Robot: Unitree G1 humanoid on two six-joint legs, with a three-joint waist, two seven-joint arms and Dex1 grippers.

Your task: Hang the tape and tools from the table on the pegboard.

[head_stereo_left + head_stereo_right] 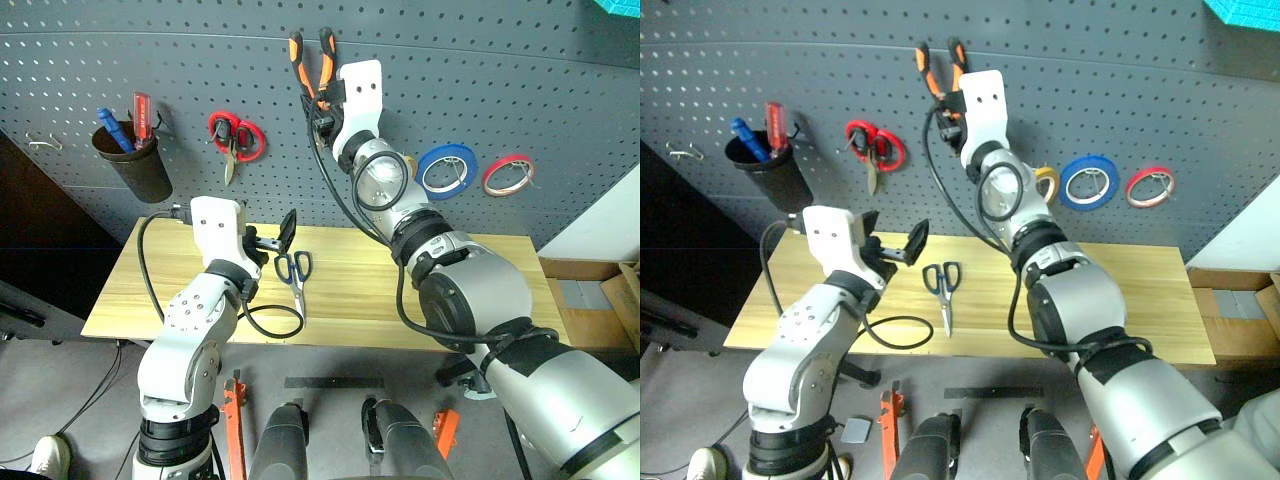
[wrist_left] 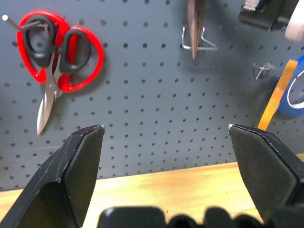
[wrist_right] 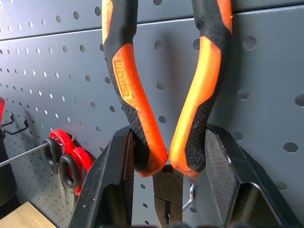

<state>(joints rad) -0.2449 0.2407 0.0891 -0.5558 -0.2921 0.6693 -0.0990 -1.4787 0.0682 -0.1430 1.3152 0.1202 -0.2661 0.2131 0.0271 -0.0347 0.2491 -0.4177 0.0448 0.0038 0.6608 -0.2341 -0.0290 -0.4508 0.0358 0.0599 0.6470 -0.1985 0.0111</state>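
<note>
Pliers (image 1: 312, 62) are up against the pegboard (image 1: 500, 80), handles up, nose down, pinched by the right gripper (image 3: 166, 166) low on the handles near the pivot. I read that grip as chosen to leave the nose free to drop into a hook.

Right wrist view shows what the head views can't: a small metal hook (image 3: 190, 197) right behind the pliers' nose. Whether the nose is seated in it, can't tell.

Blue-handled scissors (image 1: 294, 270) lie flat on the table (image 1: 480, 290), just beside the left gripper (image 2: 166, 137), whose fingers stand wide with nothing between them. It looks parked for the next pick.

Yellow tape (image 1: 1046, 183) hangs on the board, half hidden behind the right arm, next to the blue ring (image 1: 1088, 181). Left wrist view catches its edge plus the red scissors (image 2: 57, 52).
</note>
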